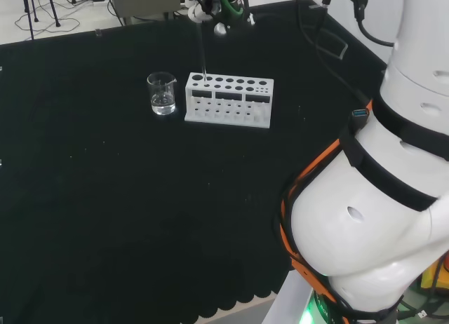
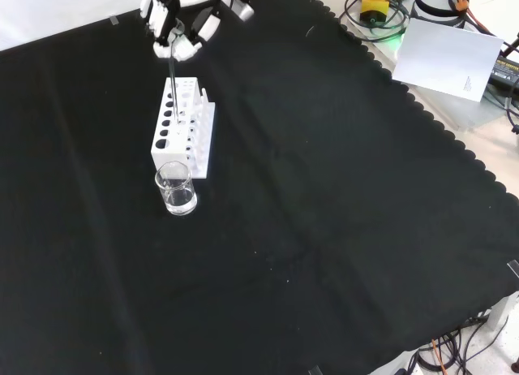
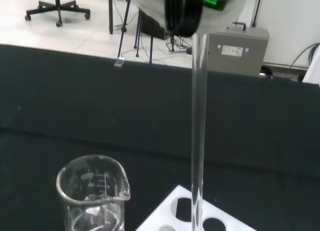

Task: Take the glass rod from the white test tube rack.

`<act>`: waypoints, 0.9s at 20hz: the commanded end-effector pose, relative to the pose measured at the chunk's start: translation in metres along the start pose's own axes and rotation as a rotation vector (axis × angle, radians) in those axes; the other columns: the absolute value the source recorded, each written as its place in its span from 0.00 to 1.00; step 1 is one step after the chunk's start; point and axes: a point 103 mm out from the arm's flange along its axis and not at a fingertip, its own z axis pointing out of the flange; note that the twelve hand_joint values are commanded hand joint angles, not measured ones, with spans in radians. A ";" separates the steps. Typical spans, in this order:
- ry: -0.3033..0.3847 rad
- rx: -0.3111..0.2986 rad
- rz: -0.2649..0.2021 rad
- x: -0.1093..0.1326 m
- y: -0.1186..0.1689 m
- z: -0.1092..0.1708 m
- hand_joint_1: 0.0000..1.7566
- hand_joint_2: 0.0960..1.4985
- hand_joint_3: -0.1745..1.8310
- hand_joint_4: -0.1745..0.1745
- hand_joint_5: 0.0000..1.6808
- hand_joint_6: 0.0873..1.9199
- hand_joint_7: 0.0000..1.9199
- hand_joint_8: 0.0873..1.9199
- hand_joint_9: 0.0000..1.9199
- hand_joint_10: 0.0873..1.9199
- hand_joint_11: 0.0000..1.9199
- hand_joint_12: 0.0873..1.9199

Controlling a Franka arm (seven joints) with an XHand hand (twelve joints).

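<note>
The glass rod (image 3: 199, 141) is grasped at its top by the robot hand (image 2: 180, 22), its lower end still inside the white rack (image 2: 182, 131) directly below; a straight upward lift is judged to be needed next

The glass rod (image 3: 199, 126) is clear and smooth; the beaker (image 3: 92, 196) is glossy clear glass (faint printed marks on its wall). The rack (image 1: 229, 99) looks matt white plastic. The black cloth (image 2: 324, 229) is matt, the hand (image 2: 178, 18) glossy plastic.
</note>
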 end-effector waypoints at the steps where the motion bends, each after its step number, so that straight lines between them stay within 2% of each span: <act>1: 0.004 -0.039 0.008 0.008 -0.014 -0.023 0.75 0.52 0.28 0.00 0.75 0.10 0.64 0.47 0.87 0.35 0.60 0.43; 18: -0.005 -0.073 -0.024 0.016 -0.027 -0.046 0.75 0.51 0.29 0.00 0.77 0.07 0.65 0.46 0.89 0.33 0.61 0.42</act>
